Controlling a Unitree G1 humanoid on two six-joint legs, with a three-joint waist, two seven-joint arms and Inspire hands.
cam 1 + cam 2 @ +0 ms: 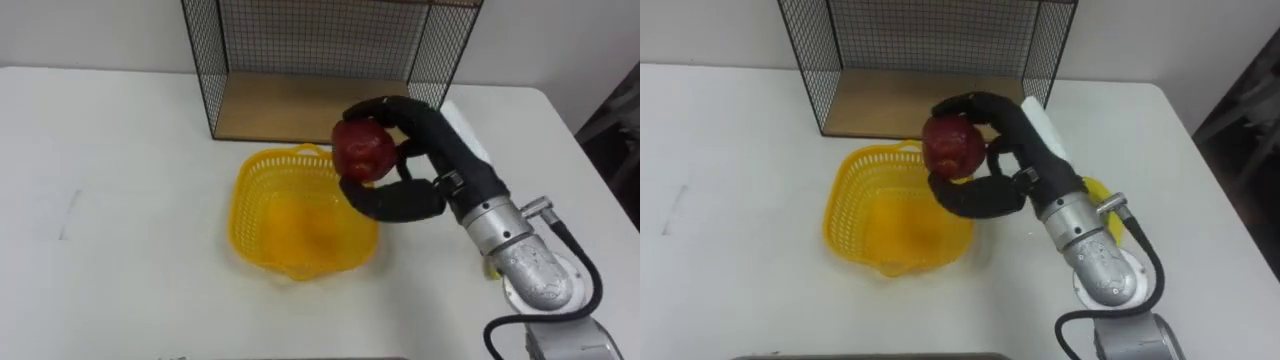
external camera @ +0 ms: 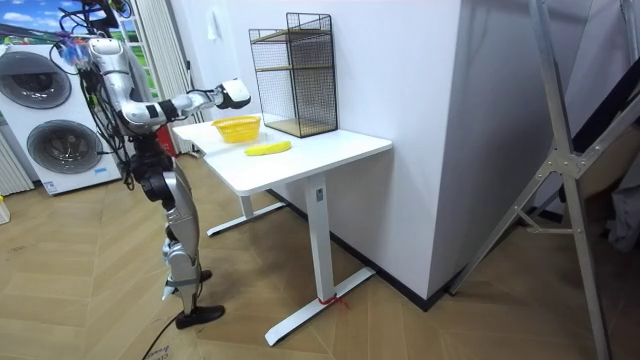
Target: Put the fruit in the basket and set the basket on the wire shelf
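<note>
In the left eye view, the apple [image 1: 362, 150] is held in the right hand [image 1: 432, 150], fingers curled over it and thumb beneath. It is held above the right rim of the basket [image 1: 255, 200], in front of the shelf [image 1: 300, 112]. If released here, the apple could strike the rim and roll across the table [image 1: 120, 200], or the light basket could be tipped. In the room view, a banana [image 2: 268, 148] is seen whole on the table beside the basket, not yet loaded. In the right eye view, just a sliver of it is seen under the forearm.
</note>
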